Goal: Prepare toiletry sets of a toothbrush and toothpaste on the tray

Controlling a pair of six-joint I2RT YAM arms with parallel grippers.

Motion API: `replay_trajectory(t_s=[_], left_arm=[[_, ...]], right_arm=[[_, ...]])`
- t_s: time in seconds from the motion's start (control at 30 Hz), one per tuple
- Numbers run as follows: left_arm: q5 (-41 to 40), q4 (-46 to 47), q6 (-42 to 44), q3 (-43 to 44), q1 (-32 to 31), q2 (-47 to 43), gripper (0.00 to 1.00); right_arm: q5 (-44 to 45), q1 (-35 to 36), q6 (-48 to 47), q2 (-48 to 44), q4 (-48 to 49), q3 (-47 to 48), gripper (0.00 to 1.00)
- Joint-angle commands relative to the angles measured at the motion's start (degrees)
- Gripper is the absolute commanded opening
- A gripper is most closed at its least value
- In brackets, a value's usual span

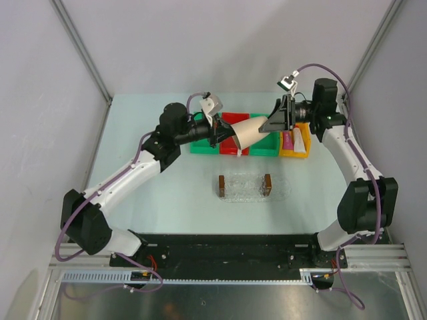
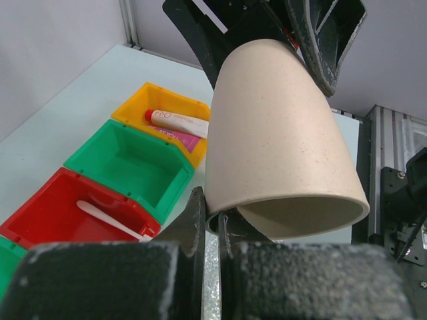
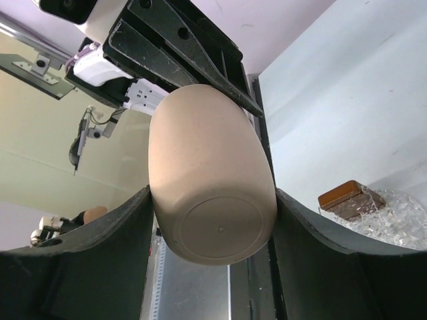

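Jaws of the left gripper (image 2: 213,223) are pressed together on the rim wall of the beige cup (image 2: 280,133). The right gripper (image 3: 212,207) clasps the cup's closed end from both sides. The cup lies on its side in the air between them, over the row of bins.

The tray (image 1: 245,189) rests on the table (image 1: 133,133) at 6 o'clock from the cup, apart from the bins. Bare table lies at its 9 and 3 o'clock.

The toothbrush (image 2: 110,219) lies in the red bin (image 2: 40,213). The toothpaste (image 1: 287,140) lies in the yellow bin (image 2: 143,100) at the row's 3 o'clock end, beside a pink box (image 2: 179,121). A green bin (image 2: 133,160) sits between red and yellow.

Walls close off the table at 9, 12 and 3 o'clock. From above, the cup and both grippers cover part of the red and green bins.
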Motion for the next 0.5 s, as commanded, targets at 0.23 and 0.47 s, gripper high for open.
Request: replay_trajectory(t_s=[0.23, 0.47], left_arm=[[6.6, 3.3, -8.8, 3.6, -0.3, -1.9, 0.05], [8.0, 3.2, -10.2, 3.9, -0.2, -2.0, 0.1]], right_arm=[[2.9, 1.1, -6.2, 4.2, -1.2, -0.3, 0.18], [2.1, 1.8, -6.7, 5.0, -1.5, -0.3, 0.22]])
